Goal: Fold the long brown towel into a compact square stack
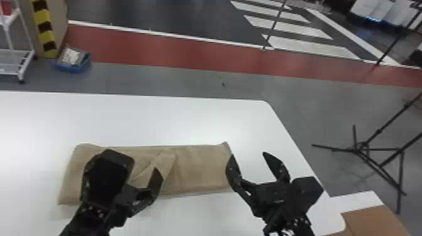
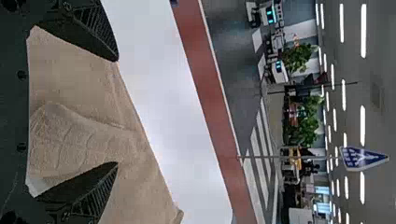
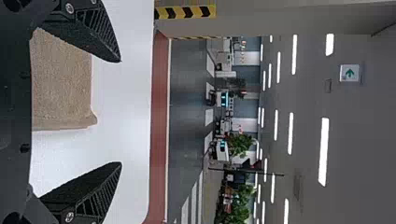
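Grey floor (image 1: pixel 292 94) past the bench, with a red strip and white hatching further back. White bench (image 1: pixel 141 119) with rounded corners: far edge crosses the head view, right edge slants toward the near right corner. Black thin-legged tripod stand (image 1: pixel 361 147) on the floor, off the bench's right edge. White wire-shelf cart (image 1: pixel 15 51) on the floor beyond the far edge, left side. Flat brown panel (image 1: pixel 370 219) just beside the near right corner.

Long brown cloth towel (image 1: pixel 201 166) flat on the bench, lengthwise left to right, roughly in line with the far edge. Its right end sits well in from the bench's right edge. Mid-length there's a diagonal crease plus a loose overlapping flap, so not a square stack. Far right corner of the towel pokes up slightly.

Left gripper (image 1: pixel 143 193) is over the towel's left half. Fingers spread wide, towel surface in view between them. Contact with cloth: can't tell.

Right gripper (image 1: pixel 248 154) is at the towel's right end, mostly past it on the bench's right side. Fingers spread too, nothing pinched; one finger overlaps the end edge in the head view.

Small blue crate (image 1: pixel 73 64) with pale contents on the floor, right of the cart.
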